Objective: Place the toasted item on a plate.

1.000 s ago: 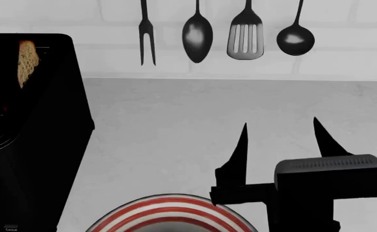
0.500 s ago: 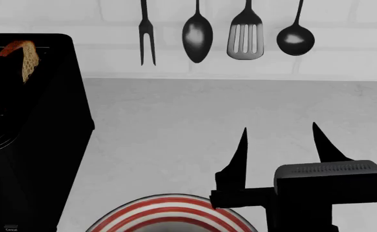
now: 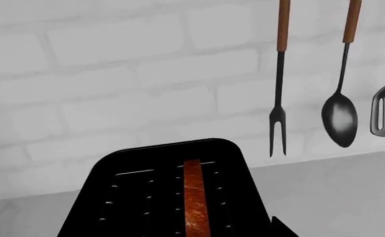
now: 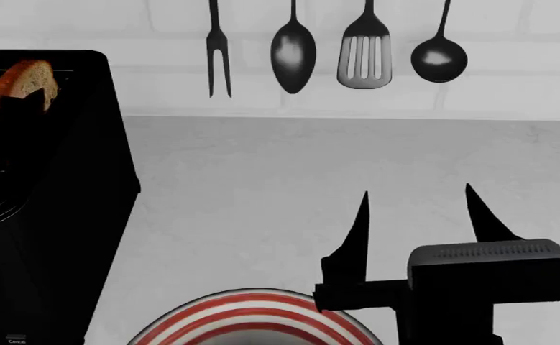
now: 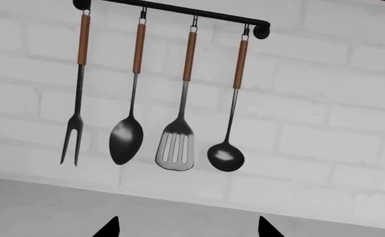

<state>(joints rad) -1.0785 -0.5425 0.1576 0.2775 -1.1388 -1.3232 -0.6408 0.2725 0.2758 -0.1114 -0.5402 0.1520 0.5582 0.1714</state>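
The toasted item (image 4: 26, 80) stands in the slot of the black toaster (image 4: 78, 215) at the far left, tilted, its brown crust and part of its face showing. In the left wrist view the toasted item (image 3: 195, 197) is seen edge-on. My left gripper (image 3: 193, 232) straddles it, open. One fingertip (image 3: 279, 229) shows well to the side of the slice, while the other is lost against the black toaster (image 3: 146, 163). The striped plate (image 4: 251, 305) lies at the near edge. My right gripper (image 4: 416, 192) hovers open and empty just right of it, also seen as the right gripper (image 5: 187, 229).
A fork (image 4: 218, 50), spoon (image 4: 293, 50), slotted spatula (image 4: 364, 54) and ladle (image 4: 439, 54) hang on the brick wall behind the grey counter (image 4: 260, 180). The tall toaster fills the left side.
The toasted item has turned in the slot, showing more crust and face and leaning left. My right gripper sank slightly and then held still.
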